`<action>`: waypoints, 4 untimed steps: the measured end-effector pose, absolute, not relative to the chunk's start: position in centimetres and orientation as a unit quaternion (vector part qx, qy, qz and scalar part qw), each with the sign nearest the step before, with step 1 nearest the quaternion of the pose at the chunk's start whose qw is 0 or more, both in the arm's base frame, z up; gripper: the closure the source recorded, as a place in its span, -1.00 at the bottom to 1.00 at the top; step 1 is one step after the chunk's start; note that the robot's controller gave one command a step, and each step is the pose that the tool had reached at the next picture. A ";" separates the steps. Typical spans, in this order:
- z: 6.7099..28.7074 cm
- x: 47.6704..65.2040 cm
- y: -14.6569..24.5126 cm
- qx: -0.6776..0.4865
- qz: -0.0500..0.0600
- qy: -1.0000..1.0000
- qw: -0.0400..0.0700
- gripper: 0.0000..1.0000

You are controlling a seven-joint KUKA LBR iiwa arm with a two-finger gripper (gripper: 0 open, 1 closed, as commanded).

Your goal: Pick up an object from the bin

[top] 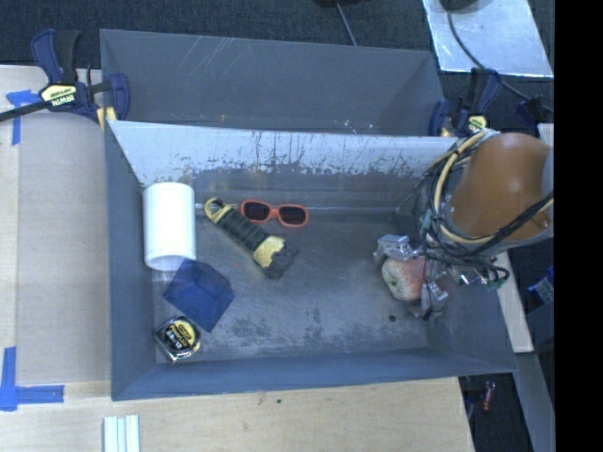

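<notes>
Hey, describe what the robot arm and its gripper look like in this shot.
The arm's wrist wears a rounded, glossy orange-brown cover. Black and yellow cables loop beside it down to the gripper, a small silvery-grey metal assembly.

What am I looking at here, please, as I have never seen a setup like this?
A single camera looks down into a grey metal bin. The robot arm, with its orange cover and cables, reaches in from the right. Its gripper sits over a pinkish lump at the bin's right side; I cannot tell whether it grips it. Further left lie a white cylinder, red sunglasses, a black-and-yellow tool, a dark blue piece and a tape measure. The job is to lift one thing out.
</notes>
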State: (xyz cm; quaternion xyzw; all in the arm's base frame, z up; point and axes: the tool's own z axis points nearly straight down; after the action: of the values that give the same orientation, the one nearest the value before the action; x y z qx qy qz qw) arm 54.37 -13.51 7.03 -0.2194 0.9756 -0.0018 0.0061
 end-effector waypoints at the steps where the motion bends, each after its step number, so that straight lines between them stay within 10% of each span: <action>1: 15.3 57.8 -15.4 -0.193 -0.004 0.981 0.012 -1.00; 2: 17.0 56.1 -14.6 -0.196 0.000 0.981 0.004 -1.00; 3: 8.6 56.0 -14.4 -0.242 -0.001 0.970 0.006 -1.00; 4: 9.3 55.6 -11.5 -0.184 -0.002 0.983 0.009 1.00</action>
State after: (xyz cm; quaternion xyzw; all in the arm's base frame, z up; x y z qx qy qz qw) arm 55.61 -11.54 9.31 -0.1843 0.9828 -0.0020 0.0094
